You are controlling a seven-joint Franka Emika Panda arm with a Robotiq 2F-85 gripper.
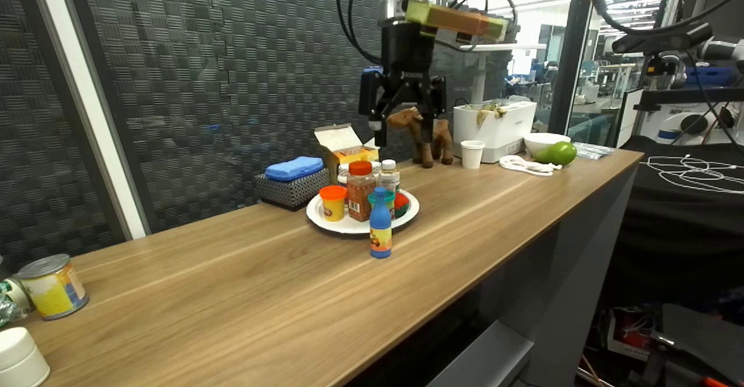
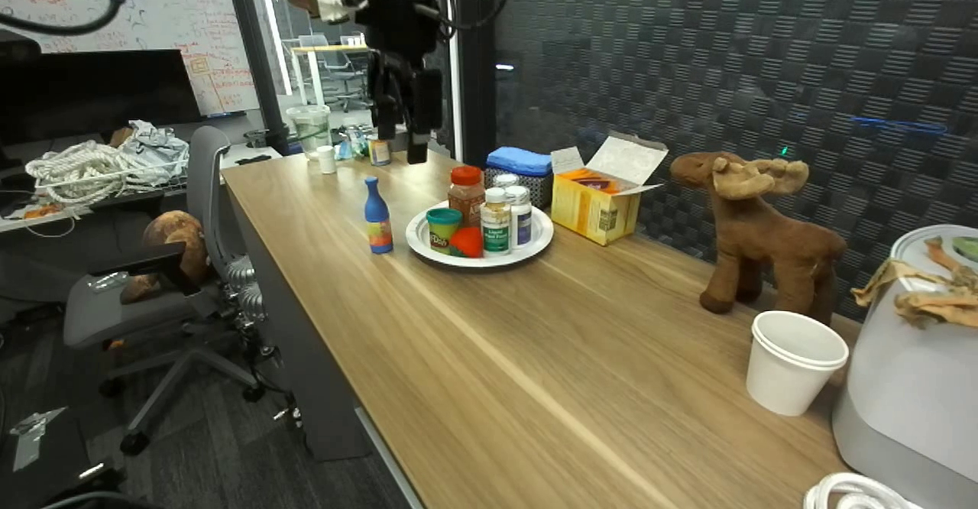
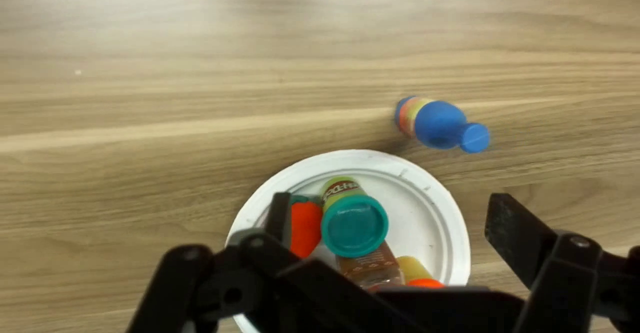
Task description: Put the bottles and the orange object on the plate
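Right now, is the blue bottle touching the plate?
Apart. The wrist view shows it: wood tabletop is visible between the base of the blue bottle and the rim of the plate.

Wooden table (image 1: 232, 294) — 1 plate (image 3: 415, 213), blue bottle (image 1: 381, 224), plush moose (image 2: 772, 241)

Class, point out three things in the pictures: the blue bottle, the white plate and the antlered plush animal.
Blue bottle (image 3: 441, 124), wrist view: blue bulge above the label.
White plate (image 3: 409, 208), wrist view: bare inner surface.
Antlered plush animal (image 2: 779, 232), in an exterior view: flank.
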